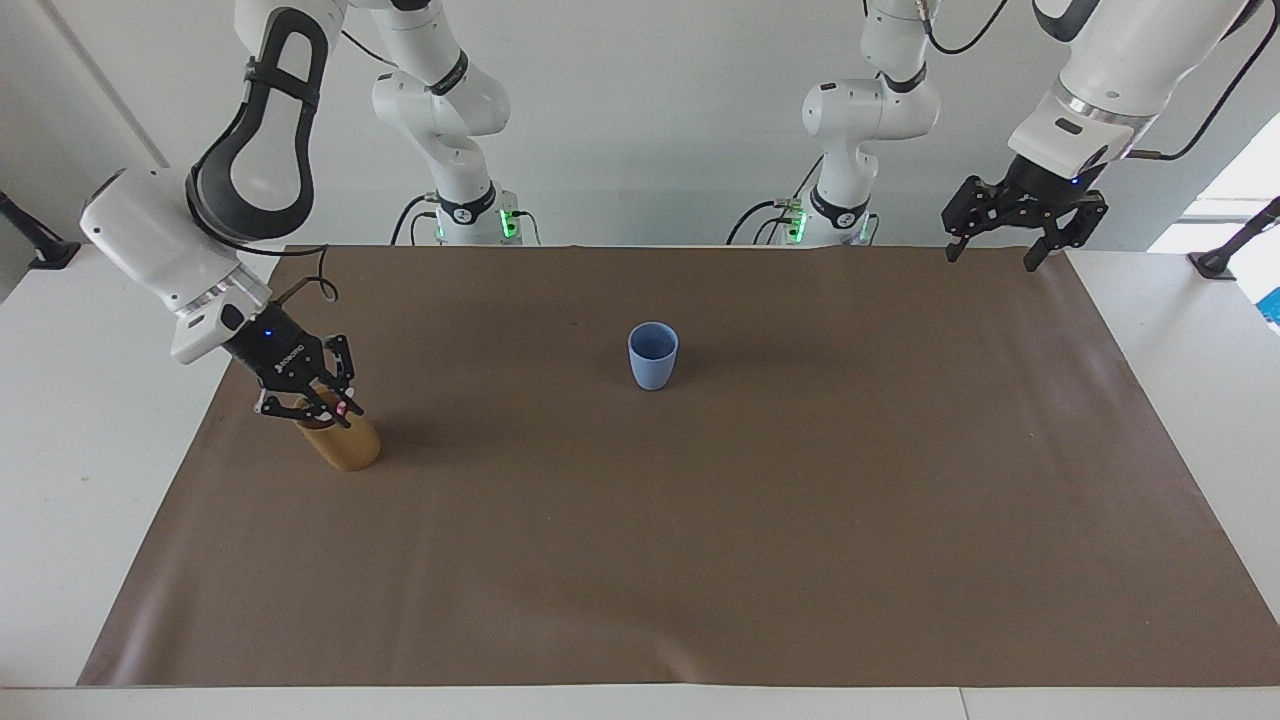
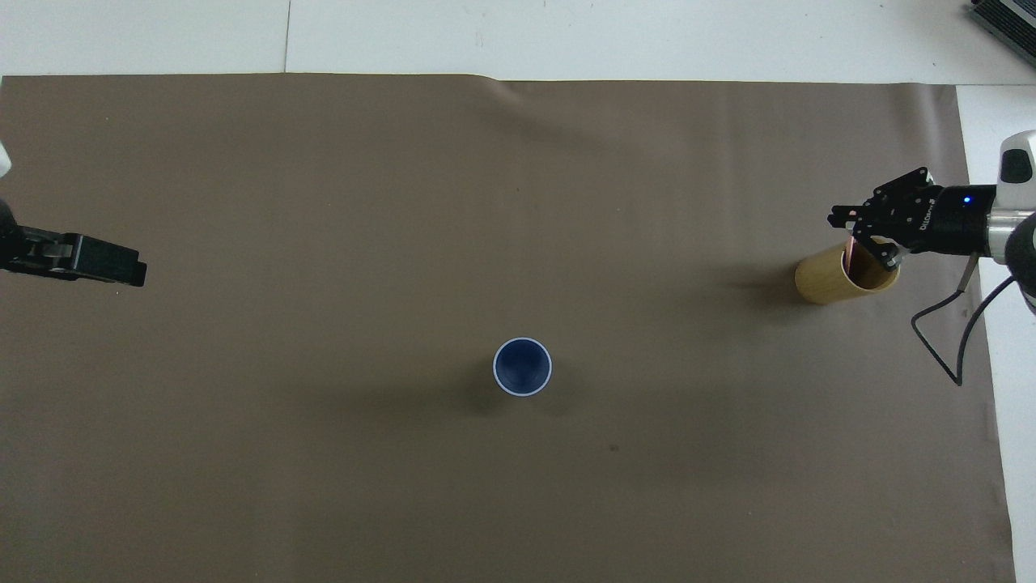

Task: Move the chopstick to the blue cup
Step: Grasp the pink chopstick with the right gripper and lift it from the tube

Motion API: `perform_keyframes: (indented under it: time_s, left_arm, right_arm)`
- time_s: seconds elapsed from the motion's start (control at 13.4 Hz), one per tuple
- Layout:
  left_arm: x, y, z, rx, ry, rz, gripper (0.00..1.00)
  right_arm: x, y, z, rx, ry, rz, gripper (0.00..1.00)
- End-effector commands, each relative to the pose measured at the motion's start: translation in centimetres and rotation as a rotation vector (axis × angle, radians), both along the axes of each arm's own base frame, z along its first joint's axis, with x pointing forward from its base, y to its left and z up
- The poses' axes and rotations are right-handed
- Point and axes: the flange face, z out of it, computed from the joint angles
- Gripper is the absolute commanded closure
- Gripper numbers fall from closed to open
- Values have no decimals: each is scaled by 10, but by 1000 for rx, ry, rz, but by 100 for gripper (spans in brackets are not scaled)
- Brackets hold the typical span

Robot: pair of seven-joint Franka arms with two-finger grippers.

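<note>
The right gripper [image 1: 318, 408] is at the mouth of the tan cup [image 1: 345, 445], its fingers closed on the top of the chopstick [image 2: 848, 253]. The chopstick stands in the tan cup, leaning against the rim; only a short pink length shows above it, so its long axis runs steeply upward with the upper end tilted slightly away from the robots. The tan cup stands upright near the right arm's end of the mat [image 1: 700, 560]. The blue cup [image 1: 652, 354] stands upright, mouth up, near the middle of the mat, well apart from the tan cup. The left gripper [image 1: 995, 250] waits with its fingers spread wide, holding nothing, in the air over the mat at the left arm's end, well in from the robots' edge. The mat is a brown sheet that covers most of a white table [image 1: 80, 400]; it lies flat with a slight ripple along the edge farthest from the robots. A plain pale wall [image 1: 650, 120] rises past the arm bases, where green lights show.
</note>
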Motion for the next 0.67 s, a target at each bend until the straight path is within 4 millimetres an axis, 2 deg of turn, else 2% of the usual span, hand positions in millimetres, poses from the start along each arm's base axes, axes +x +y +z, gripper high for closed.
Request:
perform_keyframes:
  time_s: [0.0,0.22,0.45,0.6]
  left_arm:
    - [-17,10,-3,28,15,19,0]
    - [-20,10,-5,30,19,16,0]
    - [-20,12,-5,37,20,10,0]
    - [-20,13,-3,35,15,15,0]
  right_arm:
    - [-1,0,14,42,0,-22,100]
    - [2,3,33,52,44,-66,100]
    - [4,8,66,-3,100,-158,100]
    - [-1,9,84,-36,120,-188,100]
